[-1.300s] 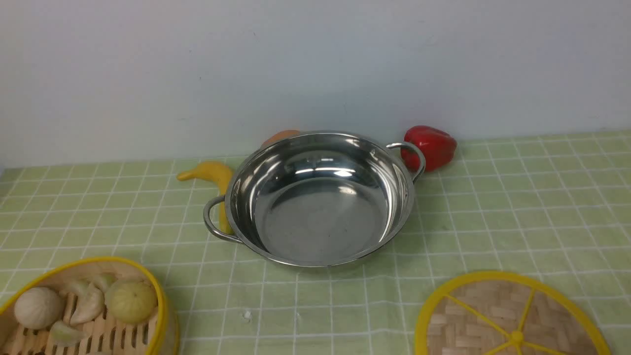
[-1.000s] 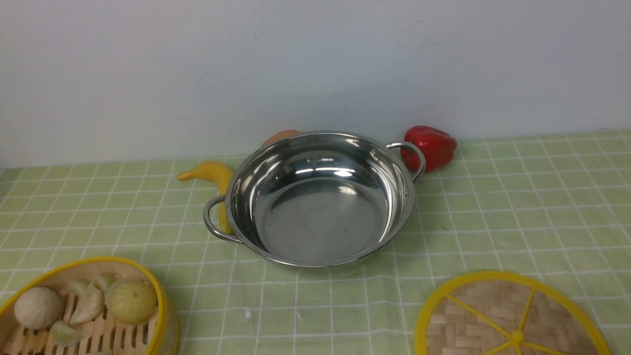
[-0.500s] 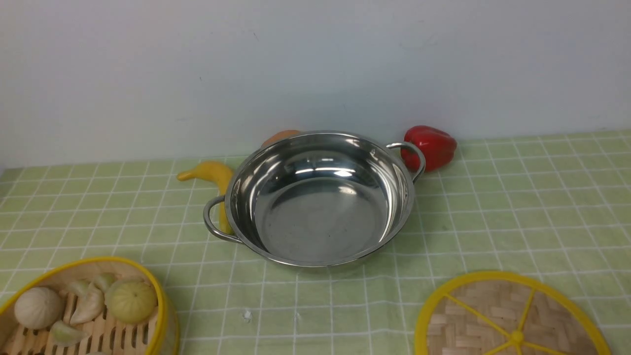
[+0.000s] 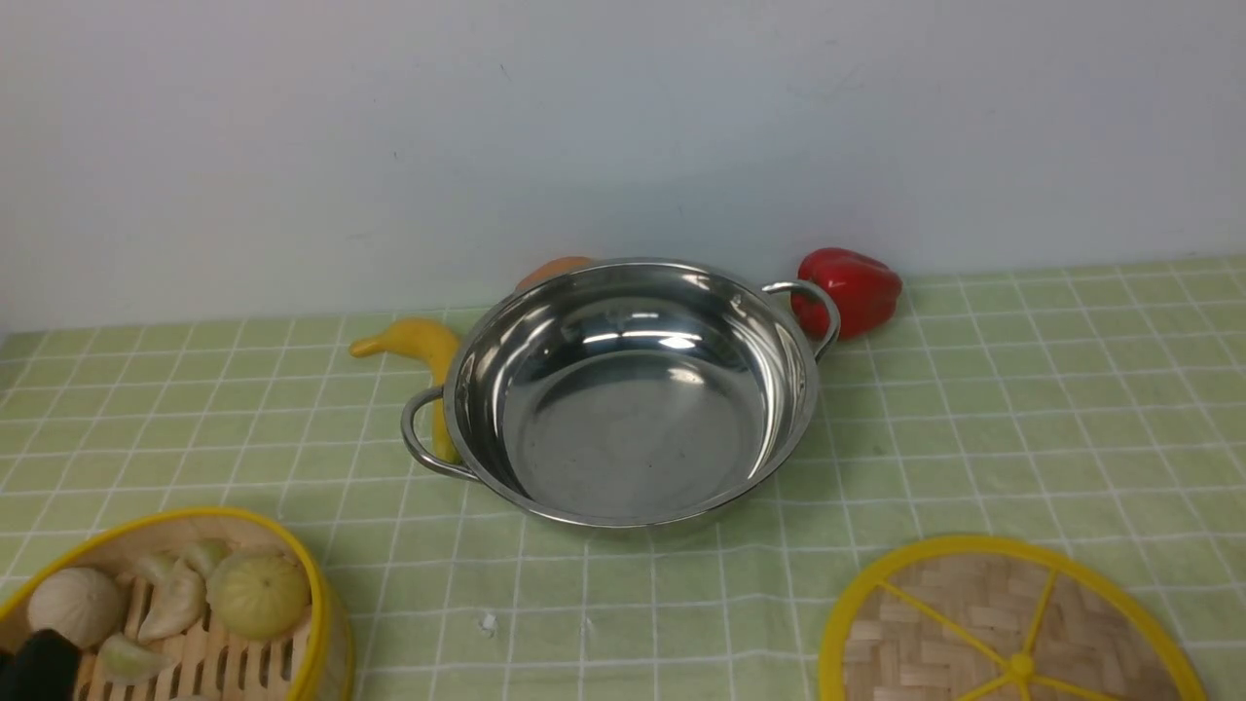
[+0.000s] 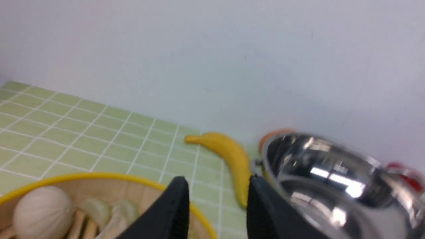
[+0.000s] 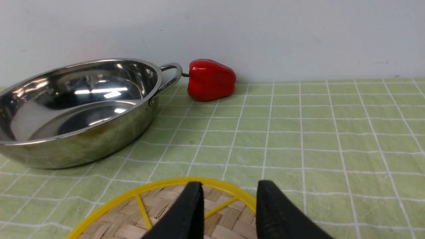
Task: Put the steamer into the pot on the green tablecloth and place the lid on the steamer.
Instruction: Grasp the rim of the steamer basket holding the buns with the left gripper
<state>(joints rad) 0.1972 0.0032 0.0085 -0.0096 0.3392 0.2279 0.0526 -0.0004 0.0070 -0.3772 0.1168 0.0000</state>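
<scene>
Shining in smooth, mirror-like steel, the pot [image 4: 633,438] sits on the cloth [image 4: 604,623], wide and round, with a looped handle at each side and only reflections inside. The steamer [image 4: 331,623] rests on the cloth to the robot's left, nearer than the pot and apart from it: slatted wooden base, thin strip wall, yellow rim. In it lie a round white bun [image 4: 78,608], a pale green one [image 4: 258,596] and crescent dumplings [image 4: 175,602]. The lid [image 4: 934,638] lies flat on the cloth to the right, woven bamboo under yellow spokes, a small knob at its centre.

The left gripper [image 5: 217,196] is open, nothing between its dark fingers; in the front view only a dark piece of that arm covers part of the steamer. The right gripper [image 6: 231,196] is open too, holding nothing, and shows only in its own wrist view.

That view also gives the pot's curved outer side and the green stem of the glossy red pepper [image 6: 211,79], which the front view hides. The left wrist view, rather blurred, shows more of the yellow banana [image 5: 229,156].
</scene>
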